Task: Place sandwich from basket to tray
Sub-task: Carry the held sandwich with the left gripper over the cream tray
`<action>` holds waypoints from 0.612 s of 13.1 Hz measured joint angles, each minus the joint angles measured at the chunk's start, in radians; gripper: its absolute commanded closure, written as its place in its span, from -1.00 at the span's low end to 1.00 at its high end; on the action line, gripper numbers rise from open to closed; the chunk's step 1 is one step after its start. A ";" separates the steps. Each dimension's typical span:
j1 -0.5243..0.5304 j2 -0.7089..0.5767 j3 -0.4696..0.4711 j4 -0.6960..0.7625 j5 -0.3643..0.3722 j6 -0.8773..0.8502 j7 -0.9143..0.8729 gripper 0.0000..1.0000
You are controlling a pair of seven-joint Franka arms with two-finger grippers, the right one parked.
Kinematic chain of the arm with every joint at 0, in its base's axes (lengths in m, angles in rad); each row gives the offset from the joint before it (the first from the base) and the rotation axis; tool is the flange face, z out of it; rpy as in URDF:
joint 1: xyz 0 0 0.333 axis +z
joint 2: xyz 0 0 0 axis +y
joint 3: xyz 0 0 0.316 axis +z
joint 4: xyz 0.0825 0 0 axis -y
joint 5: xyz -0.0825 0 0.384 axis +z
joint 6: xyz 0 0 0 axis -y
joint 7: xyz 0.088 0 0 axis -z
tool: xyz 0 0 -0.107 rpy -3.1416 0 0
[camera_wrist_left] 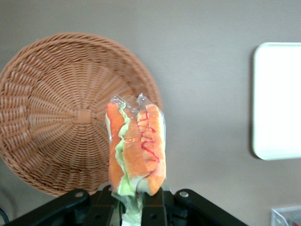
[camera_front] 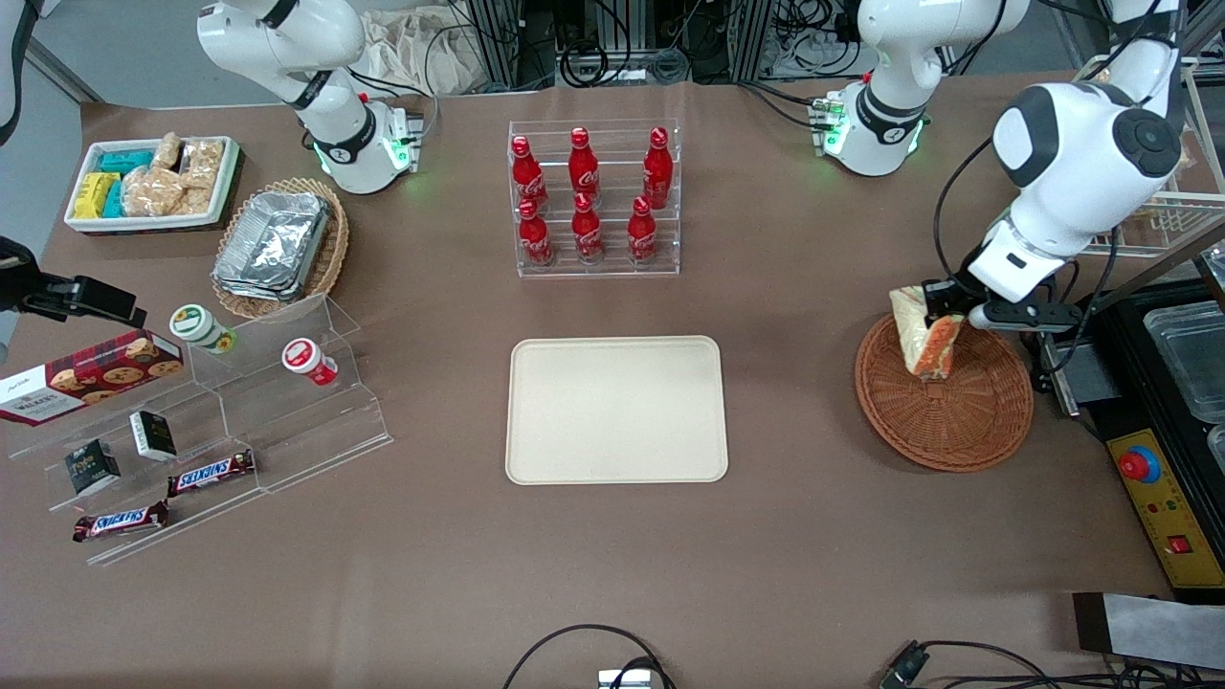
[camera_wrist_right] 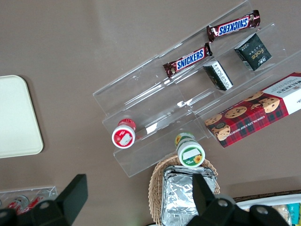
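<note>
- One sandwich (camera_front: 926, 343) is pinched in my claw (camera_front: 943, 308), hanging just above the basket (camera_front: 976, 421) in the front view; I'd carry it level to the tray (camera_front: 616, 410), which lies toward the parked arm's end from the basket.
- Wrist view: my claw (camera_wrist_left: 135, 200) clamps the sandwich (camera_wrist_left: 136, 150) by one end, cut face showing, basket (camera_wrist_left: 51, 117) underneath. Fingertips are hidden by the wrap; the tray (camera_wrist_left: 277, 101) is cut off.
- Right wrist view: mostly the snack shelf shows, with part of the tray (camera_wrist_right: 16, 117) at the left.
</note>
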 measured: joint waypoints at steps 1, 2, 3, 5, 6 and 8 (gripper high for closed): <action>-0.001 -0.001 -0.021 0.048 0.002 -0.056 0.000 0.70; -0.001 -0.001 -0.046 0.092 0.003 -0.100 0.000 0.69; -0.001 0.000 -0.070 0.126 0.003 -0.132 -0.007 0.69; -0.001 0.007 -0.128 0.174 0.003 -0.160 -0.048 0.69; -0.001 0.016 -0.161 0.190 0.003 -0.160 -0.088 0.69; -0.002 0.052 -0.237 0.228 0.003 -0.160 -0.186 0.69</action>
